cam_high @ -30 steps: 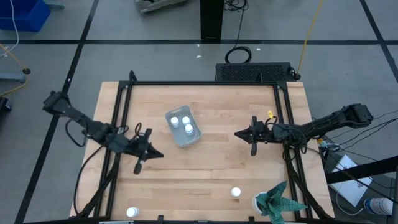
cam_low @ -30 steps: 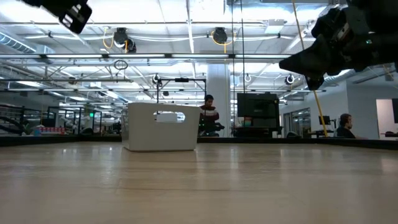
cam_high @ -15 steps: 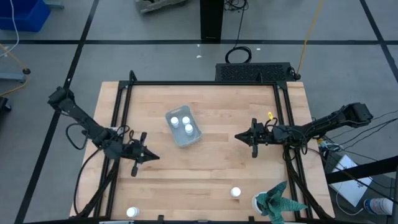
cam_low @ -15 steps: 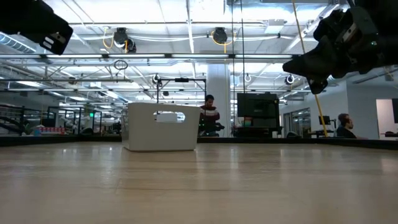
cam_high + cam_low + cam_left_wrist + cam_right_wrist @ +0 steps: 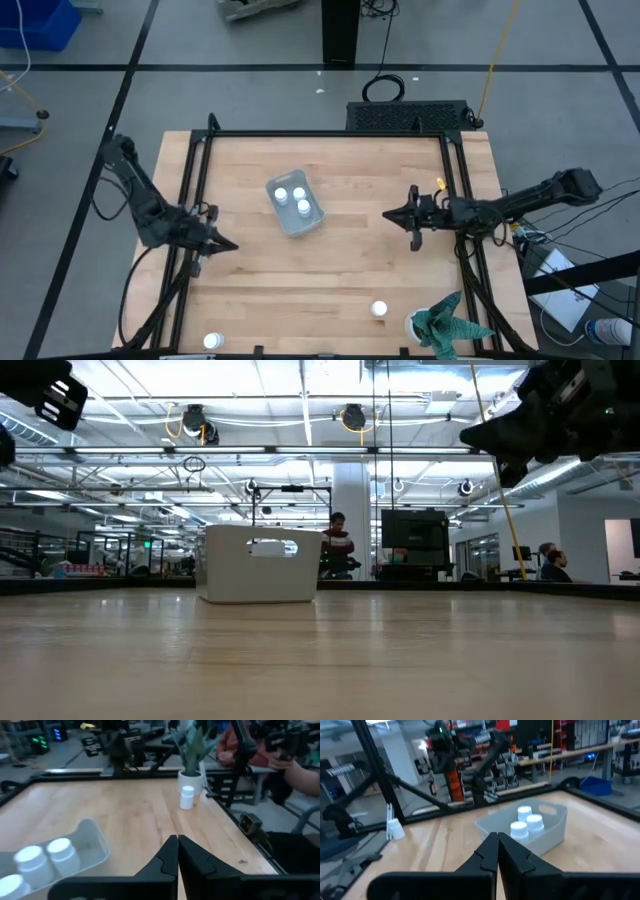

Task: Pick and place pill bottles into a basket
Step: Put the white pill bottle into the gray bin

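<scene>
High view: basket (image 5: 312, 226) holds three bottles (image 5: 291, 198); both empty pincers, left (image 5: 222, 243) and right (image 5: 395, 214), pressed together, risk toppling desk-edge bottle (image 5: 378, 309) unless spread first.

The right gripper (image 5: 497, 839) had its fingers pressed together, tips aimed at the basket (image 5: 555, 827) on the table (image 5: 600, 852). Three bottles (image 5: 525, 823) stood inside it. Another bottle (image 5: 395, 828) stood well apart.
</scene>
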